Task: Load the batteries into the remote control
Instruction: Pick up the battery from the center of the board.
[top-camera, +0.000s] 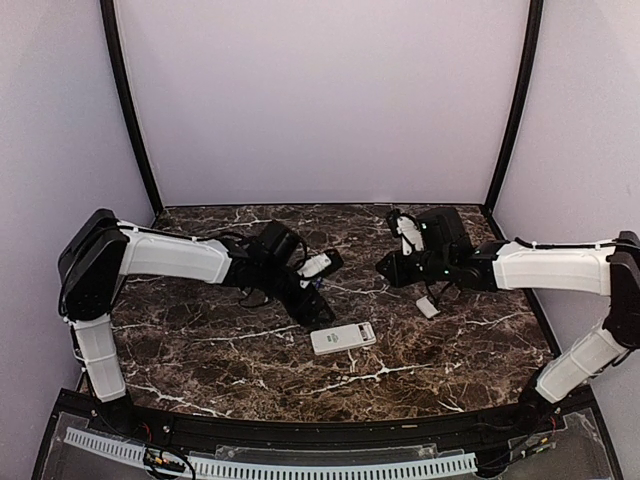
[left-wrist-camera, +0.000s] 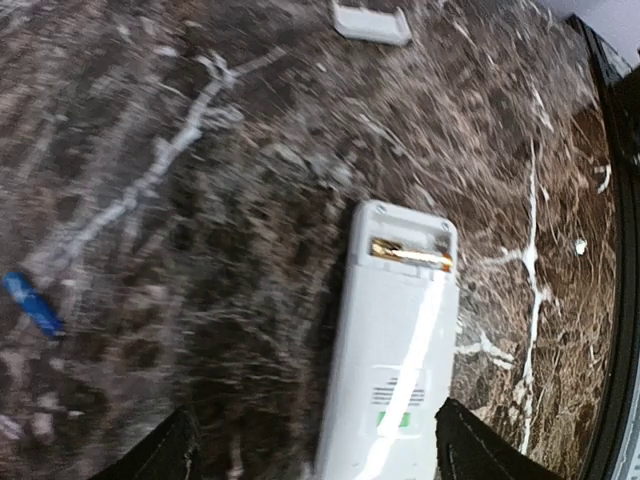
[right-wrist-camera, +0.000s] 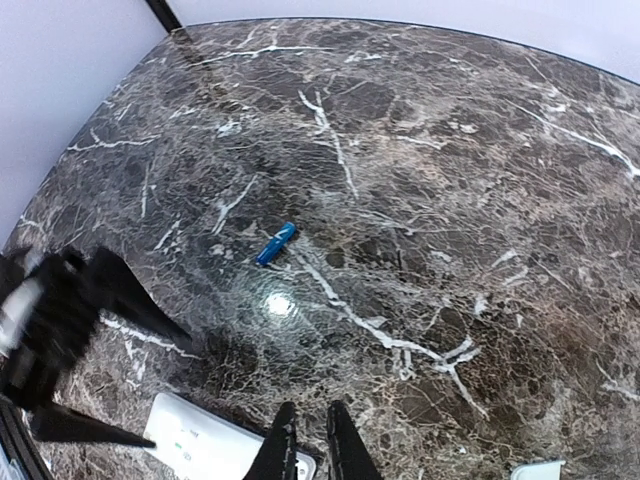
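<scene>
1. From above: the remote (top-camera: 343, 338) lies flat on the marble table (top-camera: 200, 350), near the front and about midway between the arms. The left claw (top-camera: 312, 305) hangs just behind its left end. The right claw (top-camera: 388, 268) is well apart, further back. A small white cover (top-camera: 427, 306) lies to the right of the remote.
2. Left wrist: the remote (left-wrist-camera: 395, 370) lies back up with its bay open and one battery (left-wrist-camera: 412, 255) seated across the bay. The left claw (left-wrist-camera: 315, 410) is spread wide, its fingers (left-wrist-camera: 160, 455) either side of the remote's near end. A blue battery (left-wrist-camera: 30, 303) lies loose far to the left.
3. Right wrist: the right claw (right-wrist-camera: 310, 420) is almost pressed together, a thin gap, pinching nothing. The blue battery (right-wrist-camera: 276, 243) lies ahead on bare marble.
</scene>
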